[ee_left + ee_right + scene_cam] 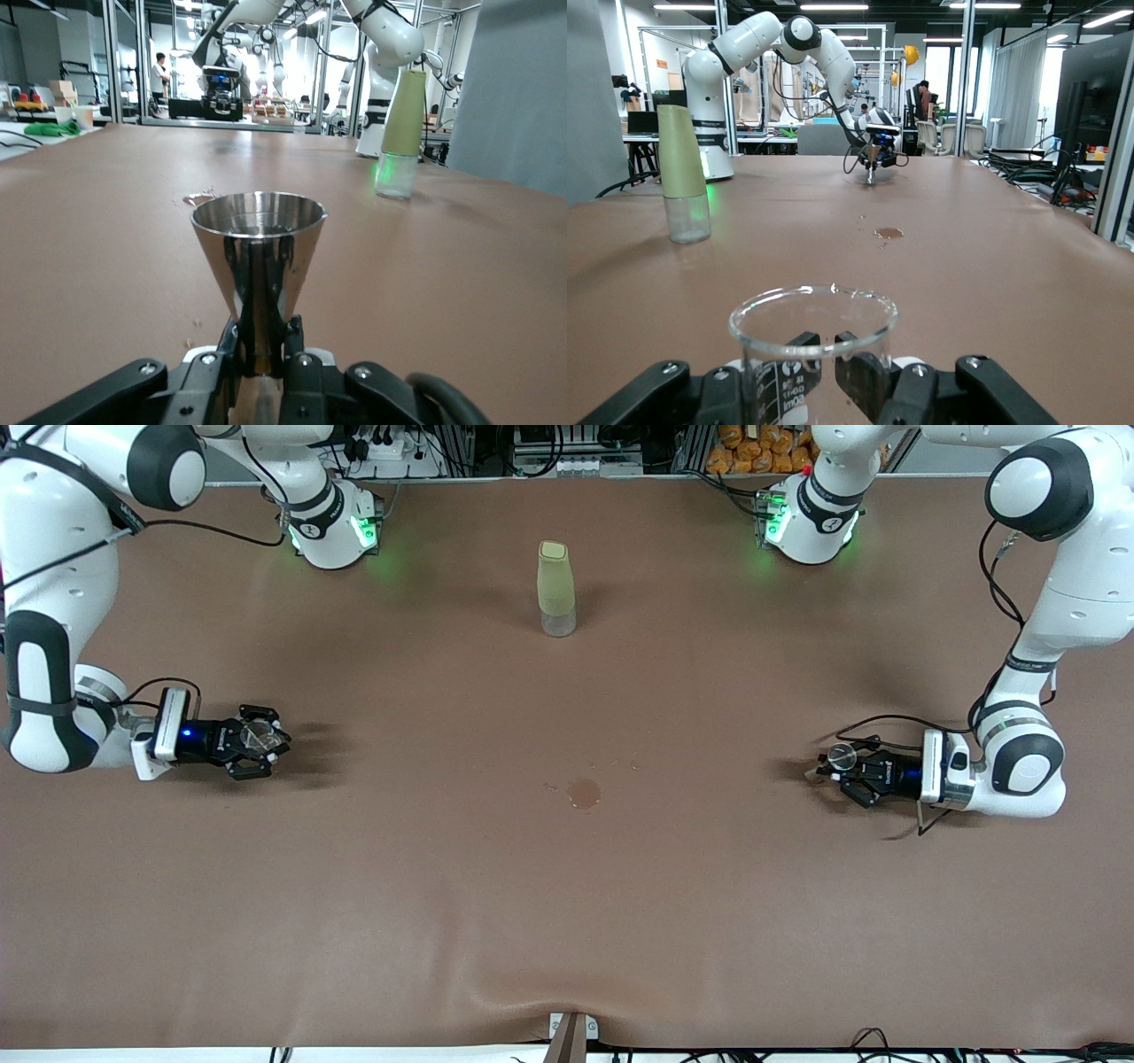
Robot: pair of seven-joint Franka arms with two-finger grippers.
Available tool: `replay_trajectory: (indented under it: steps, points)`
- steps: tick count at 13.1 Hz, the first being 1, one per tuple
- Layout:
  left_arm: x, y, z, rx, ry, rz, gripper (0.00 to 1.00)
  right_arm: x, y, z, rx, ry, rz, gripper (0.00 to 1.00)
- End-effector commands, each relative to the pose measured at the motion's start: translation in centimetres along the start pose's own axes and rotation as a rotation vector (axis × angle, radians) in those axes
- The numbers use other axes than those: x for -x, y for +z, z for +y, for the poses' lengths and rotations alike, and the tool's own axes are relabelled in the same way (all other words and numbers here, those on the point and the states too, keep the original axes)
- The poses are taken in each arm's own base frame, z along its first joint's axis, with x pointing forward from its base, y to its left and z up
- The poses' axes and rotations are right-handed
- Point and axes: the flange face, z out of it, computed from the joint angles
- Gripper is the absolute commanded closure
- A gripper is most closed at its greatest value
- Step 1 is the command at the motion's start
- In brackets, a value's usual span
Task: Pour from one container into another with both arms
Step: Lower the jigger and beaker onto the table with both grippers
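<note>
At desk's ends, my left tool (837, 766) clamped steel jigger (258, 266), right tool (257, 741) clamped glass beaker (812, 354). Both gripped; judged next: release jigger and beaker.

A brown table (443, 921) bears a green-sleeved bottle (556, 589) and a stain (584, 793).

White jointed arms (53, 646), black joint bands, black cables, green-lit bases (337, 527).

My left gripper (837, 766) holds a small metal cup (842, 756); my right gripper (261, 741) holds a clear beaker (260, 734).
</note>
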Motion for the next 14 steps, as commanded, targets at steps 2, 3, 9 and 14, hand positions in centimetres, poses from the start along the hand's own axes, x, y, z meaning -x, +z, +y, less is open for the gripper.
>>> replay_trajectory:
  steps: [2,3,9,14]
  points:
    - [0.1,-1.2,0.9,0.022,-0.003,-0.015,1.0,4.8,0.2,1.7,0.02,-0.113,0.021,1.0]
    - [0.3,-1.1,1.0,0.023,0.001,-0.013,1.0,5.4,0.6,2.4,0.035,-0.125,0.029,1.0]
    - [0.9,-0.8,1.2,0.028,-0.019,-0.008,0.0,8.1,1.1,3.2,0.079,-0.131,-0.003,1.0]
    - [0.6,-7.2,2.9,-0.024,-0.084,-0.113,0.0,9.3,1.4,3.0,0.08,-0.126,-0.004,1.0]
